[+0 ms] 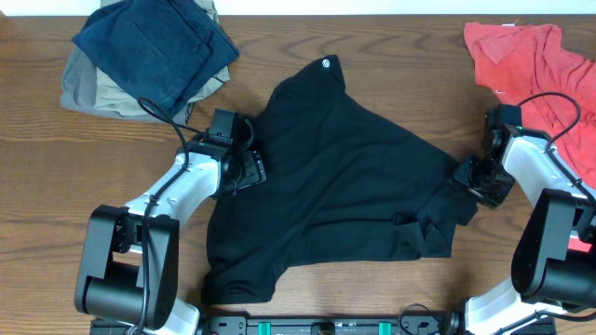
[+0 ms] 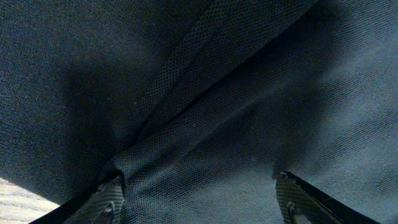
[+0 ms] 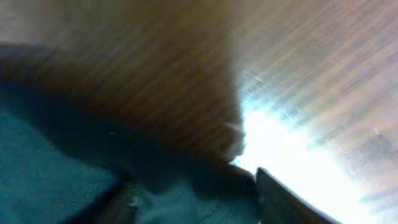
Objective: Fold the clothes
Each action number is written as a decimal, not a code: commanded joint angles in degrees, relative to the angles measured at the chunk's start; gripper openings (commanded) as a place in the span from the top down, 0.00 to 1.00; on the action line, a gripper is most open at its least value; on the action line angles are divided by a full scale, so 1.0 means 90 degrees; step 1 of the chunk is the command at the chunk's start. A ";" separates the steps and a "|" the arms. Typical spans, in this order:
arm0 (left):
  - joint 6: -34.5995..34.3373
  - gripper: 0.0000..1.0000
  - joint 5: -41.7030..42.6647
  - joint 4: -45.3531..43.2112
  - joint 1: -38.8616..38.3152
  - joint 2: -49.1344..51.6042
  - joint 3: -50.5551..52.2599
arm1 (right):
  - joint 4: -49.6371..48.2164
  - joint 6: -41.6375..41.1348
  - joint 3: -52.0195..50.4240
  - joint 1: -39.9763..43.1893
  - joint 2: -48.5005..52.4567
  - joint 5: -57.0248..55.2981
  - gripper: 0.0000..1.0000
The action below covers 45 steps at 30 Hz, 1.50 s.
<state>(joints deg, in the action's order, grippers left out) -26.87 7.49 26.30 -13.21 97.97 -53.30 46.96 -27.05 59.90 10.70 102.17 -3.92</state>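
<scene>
A black shirt point(image 1: 345, 177) lies spread and rumpled in the middle of the wooden table, with a sleeve's small white logo toward the back. My left gripper point(image 1: 244, 170) is at the shirt's left edge. In the left wrist view its fingers point(image 2: 196, 199) stand wide apart, open, with the black mesh fabric point(image 2: 205, 124) bunched in a crease between them. My right gripper point(image 1: 473, 179) is at the shirt's right edge. In the blurred right wrist view its fingers point(image 3: 193, 199) are apart, with dark fabric point(image 3: 56, 174) between them.
A dark blue garment point(image 1: 154, 46) lies on a khaki one point(image 1: 88, 93) at the back left. A red shirt point(image 1: 540, 65) lies at the back right, next to my right arm. Bare wood point(image 3: 298, 74) shows beyond the shirt's right edge.
</scene>
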 commanded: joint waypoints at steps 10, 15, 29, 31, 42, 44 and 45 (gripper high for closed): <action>0.0053 0.20 -0.0102 0.0041 0.0032 0.0129 -0.0044 | -0.0651 -0.0012 0.0000 0.0090 0.0053 0.0056 0.99; 0.0056 0.20 -0.0102 0.0058 0.0032 0.0129 -0.0044 | -0.1088 0.0163 0.0498 0.0318 0.0053 0.0066 0.99; 0.0053 0.20 -0.0100 0.0061 0.0032 0.0129 -0.0044 | -0.2273 0.0653 0.2137 0.0529 0.0066 0.0165 0.99; 0.0053 0.20 -0.0100 0.0063 0.0032 0.0129 -0.0044 | -0.2528 0.0653 0.2137 0.0505 0.0097 0.0216 0.92; 0.0051 0.19 -0.0097 0.0068 0.0032 0.0129 -0.0044 | -0.0763 0.0848 0.3084 0.0529 0.0102 0.0512 0.01; 0.0051 0.19 -0.0097 0.0090 0.0032 0.0129 -0.0044 | 0.0107 0.0850 0.3407 0.0529 0.0075 0.0816 0.01; 0.0051 0.19 -0.0097 0.0109 0.0032 0.0129 -0.0044 | 0.0486 0.0850 0.3514 0.0529 0.0068 0.0916 0.01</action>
<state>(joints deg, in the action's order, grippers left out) -26.76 7.49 26.57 -13.21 97.97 -53.30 46.52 -20.32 87.64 14.81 102.74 0.62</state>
